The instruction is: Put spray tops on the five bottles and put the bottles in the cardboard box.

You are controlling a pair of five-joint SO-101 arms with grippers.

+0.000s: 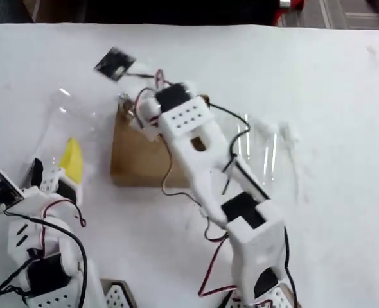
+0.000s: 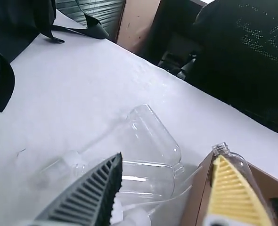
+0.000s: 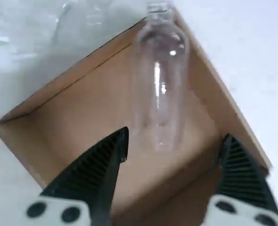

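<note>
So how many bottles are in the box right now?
1: a clear bottle leans in the cardboard box, neck at one corner. The right gripper may hide more.

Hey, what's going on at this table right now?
Two robot arms are at work. The right gripper hangs over the cardboard box, jaws open, above a capless bottle that lies inside with its bare neck at the box's corner. The left gripper, jaws open too, is beside other clear bottles lying on the white table.
</note>
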